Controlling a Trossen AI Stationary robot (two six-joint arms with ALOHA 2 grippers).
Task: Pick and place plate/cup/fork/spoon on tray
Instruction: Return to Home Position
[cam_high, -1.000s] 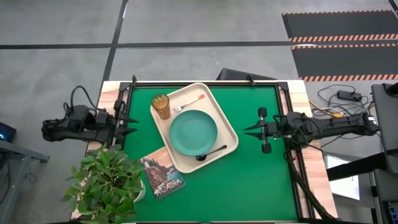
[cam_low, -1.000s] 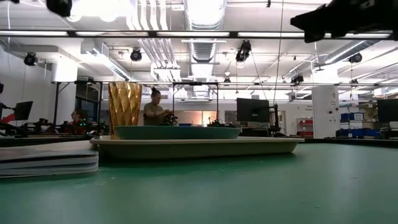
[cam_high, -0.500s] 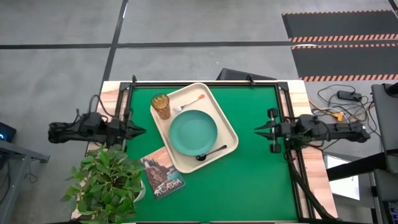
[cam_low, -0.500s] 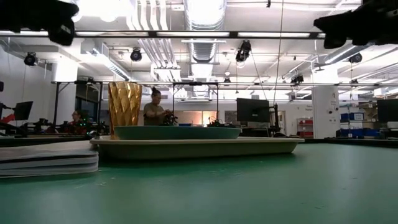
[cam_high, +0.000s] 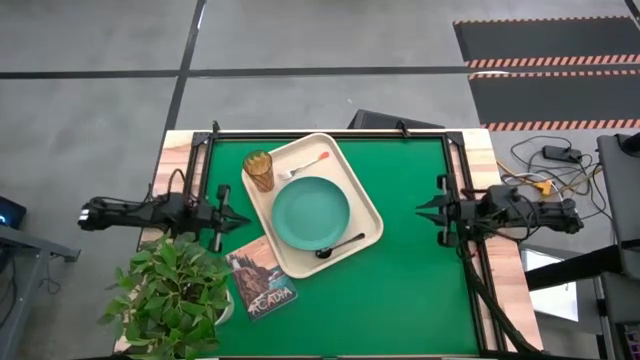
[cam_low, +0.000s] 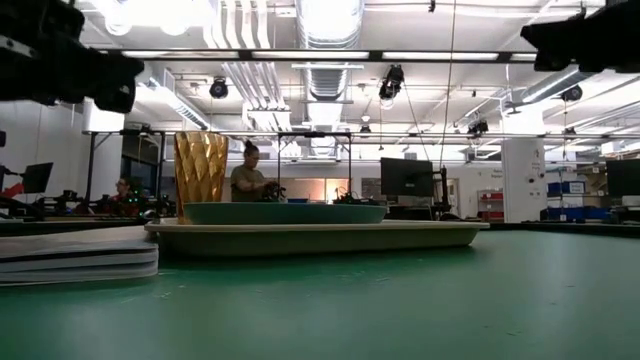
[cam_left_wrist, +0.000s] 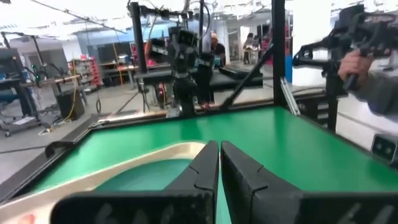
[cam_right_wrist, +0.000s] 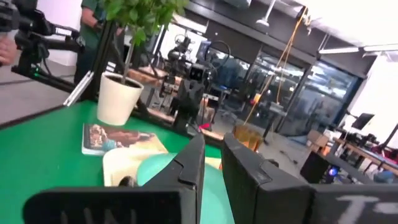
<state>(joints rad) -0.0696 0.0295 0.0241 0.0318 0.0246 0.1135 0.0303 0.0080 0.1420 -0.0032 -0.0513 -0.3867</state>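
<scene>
The cream tray (cam_high: 368, 232) lies slanted in the middle of the green table. On it lie the teal plate (cam_high: 311, 213), the orange-handled fork (cam_high: 308, 165) at its far end and the dark spoon (cam_high: 340, 245) at its near end. The amber cup (cam_high: 259, 171) stands upright at the tray's far left corner and also shows in the low view (cam_low: 200, 170). My left gripper (cam_high: 246, 222) is shut and empty, just left of the tray, above the table. My right gripper (cam_high: 420, 209) is shut and empty, to the right of the tray, near the table's right edge.
A picture-covered book (cam_high: 260, 280) lies near the tray's near left corner. A potted plant (cam_high: 170, 295) stands at the near left corner of the table. The green mat between the tray and my right gripper is bare. People show in the room beyond (cam_low: 245, 178).
My left gripper has moved toward the table's right edge, closer to the tray, and has come down. My right gripper has drawn back toward the table's right edge. The things on the tray have stayed where they were.
</scene>
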